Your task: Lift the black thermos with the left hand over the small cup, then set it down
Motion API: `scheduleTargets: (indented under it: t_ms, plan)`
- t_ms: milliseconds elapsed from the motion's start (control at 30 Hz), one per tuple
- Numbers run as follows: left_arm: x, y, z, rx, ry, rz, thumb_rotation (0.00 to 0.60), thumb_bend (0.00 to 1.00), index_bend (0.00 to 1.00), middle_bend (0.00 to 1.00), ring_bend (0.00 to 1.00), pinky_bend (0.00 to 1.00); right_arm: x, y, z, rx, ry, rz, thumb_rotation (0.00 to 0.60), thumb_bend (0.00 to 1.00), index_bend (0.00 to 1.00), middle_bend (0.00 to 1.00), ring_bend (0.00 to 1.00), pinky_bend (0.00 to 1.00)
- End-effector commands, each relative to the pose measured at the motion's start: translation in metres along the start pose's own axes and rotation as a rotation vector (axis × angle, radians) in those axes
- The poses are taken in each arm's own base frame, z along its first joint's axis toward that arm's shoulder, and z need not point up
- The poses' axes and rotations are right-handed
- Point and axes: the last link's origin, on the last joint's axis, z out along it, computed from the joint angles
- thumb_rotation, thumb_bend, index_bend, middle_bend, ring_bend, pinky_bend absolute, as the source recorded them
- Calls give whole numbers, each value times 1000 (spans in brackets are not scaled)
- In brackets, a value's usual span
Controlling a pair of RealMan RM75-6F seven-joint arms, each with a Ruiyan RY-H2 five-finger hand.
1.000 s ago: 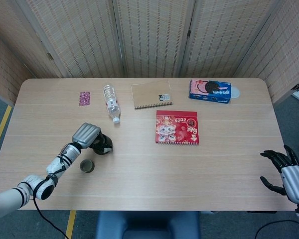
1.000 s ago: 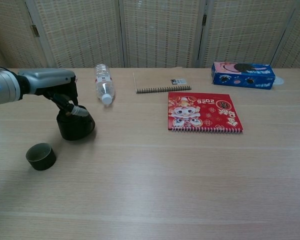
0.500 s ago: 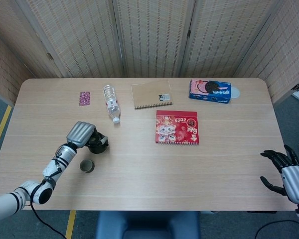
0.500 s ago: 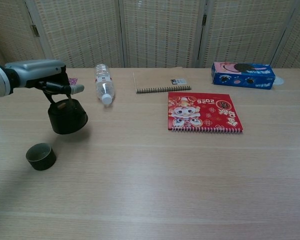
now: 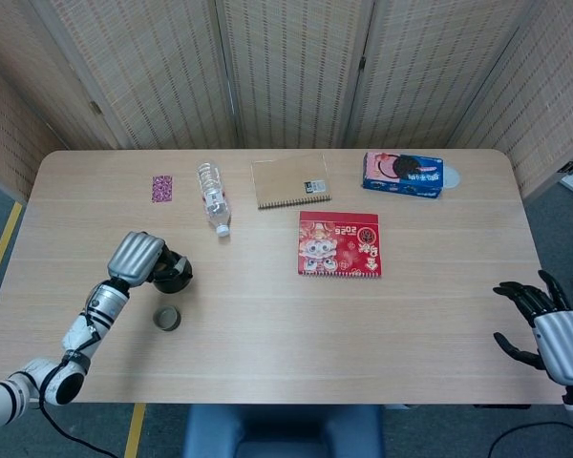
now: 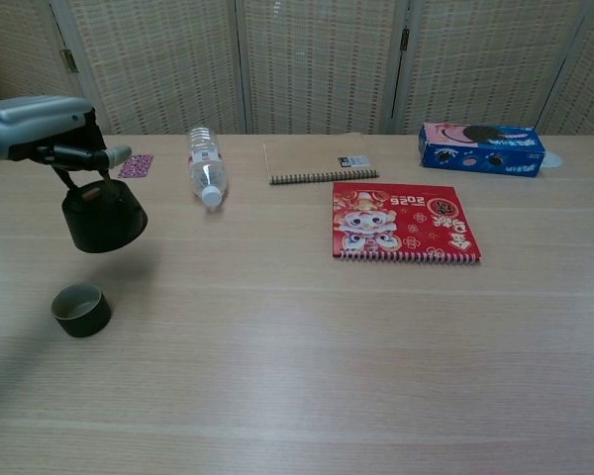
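The black thermos (image 6: 103, 215) is being gripped from above by the left hand (image 6: 42, 136) and held clear of the table (image 6: 307, 336), near the small cup (image 6: 80, 309). The right hand (image 5: 552, 334) is being kept empty, fingers spread.

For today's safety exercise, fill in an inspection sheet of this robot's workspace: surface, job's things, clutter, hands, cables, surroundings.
Surface: wooden table, no spills seen.
Job's things: black thermos off the table; small cup upright below it.
Clutter: water bottle lying down, brown notebook, red notebook, blue box, pink card.
Hands: left hand holds the thermos; right hand empty, fingers apart.
Cables: black cable by the left arm.
Surroundings: woven screens.
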Motion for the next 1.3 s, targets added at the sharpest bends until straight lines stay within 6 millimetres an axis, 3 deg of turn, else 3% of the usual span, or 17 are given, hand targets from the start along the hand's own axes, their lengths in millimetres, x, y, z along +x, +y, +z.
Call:
scheduleTargets:
  t_ms: [33,500,600,800,1300]
  plan:
    - [2,-5,-6,6,12,2,187,489,1000,1000,957,550,2,-2,2,8,5,-6,600,273,231,260,243,37]
    - [7,-4,-26,-32,56,57,195,485,1000,1000,936,546,9,-9,6,23,14,-20,600,273,231,261,243,37]
    - [7,-2,-26,-41,59,63,234,485,1000,1000,931,545,10,-9,5,21,15,-20,600,273,231,260,243,37]
    - [7,1,-28,-48,57,77,394,485,1000,1000,918,539,10,-8,4,16,17,-20,600,273,231,261,244,37]
    - [5,3,-45,-74,51,95,395,485,1000,1000,917,537,15,-9,10,24,27,-32,600,274,230,261,244,37]
